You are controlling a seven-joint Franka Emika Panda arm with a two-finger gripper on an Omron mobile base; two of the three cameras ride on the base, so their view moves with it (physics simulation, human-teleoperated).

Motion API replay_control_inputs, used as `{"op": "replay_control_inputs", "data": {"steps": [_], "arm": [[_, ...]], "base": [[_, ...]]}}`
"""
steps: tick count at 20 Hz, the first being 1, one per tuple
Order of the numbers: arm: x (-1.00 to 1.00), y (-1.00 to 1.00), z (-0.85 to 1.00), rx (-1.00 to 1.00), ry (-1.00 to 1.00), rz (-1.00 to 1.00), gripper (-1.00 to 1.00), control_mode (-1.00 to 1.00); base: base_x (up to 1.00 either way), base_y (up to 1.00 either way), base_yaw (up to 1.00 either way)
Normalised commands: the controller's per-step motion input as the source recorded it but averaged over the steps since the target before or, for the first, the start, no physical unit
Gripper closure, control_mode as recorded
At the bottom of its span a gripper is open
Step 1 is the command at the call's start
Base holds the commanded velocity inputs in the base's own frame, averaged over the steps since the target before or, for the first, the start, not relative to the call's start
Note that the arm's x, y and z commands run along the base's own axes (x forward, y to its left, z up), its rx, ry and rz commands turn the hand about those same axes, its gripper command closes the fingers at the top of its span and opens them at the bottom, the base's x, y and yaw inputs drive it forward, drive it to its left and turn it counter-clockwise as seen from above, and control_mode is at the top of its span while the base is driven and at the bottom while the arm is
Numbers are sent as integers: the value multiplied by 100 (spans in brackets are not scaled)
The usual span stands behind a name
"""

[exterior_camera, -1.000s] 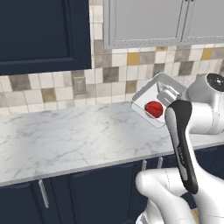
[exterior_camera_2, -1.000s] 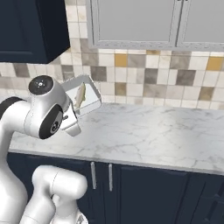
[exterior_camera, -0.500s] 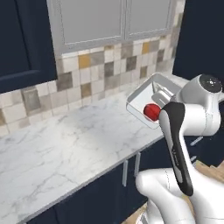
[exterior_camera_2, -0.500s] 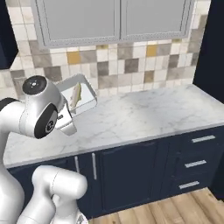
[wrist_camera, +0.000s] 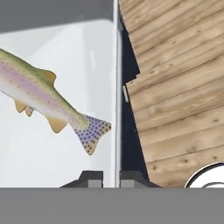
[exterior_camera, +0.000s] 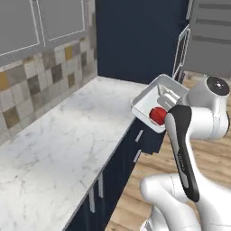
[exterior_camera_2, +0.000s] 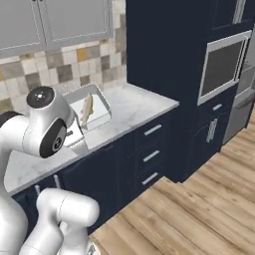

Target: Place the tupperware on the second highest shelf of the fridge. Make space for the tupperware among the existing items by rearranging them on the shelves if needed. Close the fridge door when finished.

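My gripper [wrist_camera: 111, 179] is shut on the side wall of the tupperware [wrist_camera: 65, 148], one fingertip on each side of its rim. The tupperware [exterior_camera: 149, 97] is a white open box that hangs tilted above the counter's end, in front of my arm. A speckled fish [wrist_camera: 43, 98] and a red round item [exterior_camera: 157, 115] lie in it. From the right base view the tupperware [exterior_camera_2: 99, 102] shows just behind my arm's wrist, with the fish [exterior_camera_2: 86, 108] inside. A grey part of the fridge [exterior_camera: 211, 40] stands at the top right, beyond the navy cabinet.
The marble counter [exterior_camera: 58, 149] runs along the left under a tiled wall and ends at a tall navy cabinet [exterior_camera: 140, 36]. A built-in microwave [exterior_camera_2: 221, 62] sits in that cabinet, with drawers [exterior_camera_2: 152, 149] below the counter. Wooden floor [exterior_camera_2: 199, 209] lies open to the right.
The whole picture has swung: the base has turned, so the counter slid left and the navy cabinet, microwave and fridge came into sight. The tupperware stays in my shut gripper.
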Motion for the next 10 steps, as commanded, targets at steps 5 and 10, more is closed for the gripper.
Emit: {"op": "replay_control_inputs", "data": {"steps": [5, 10], "arm": [[0, 0, 0, 0, 0, 0, 100, 100], [0, 0, 0, 0, 0, 0, 100, 100]], "base": [[66, -57, -40], [90, -94, -35]]}}
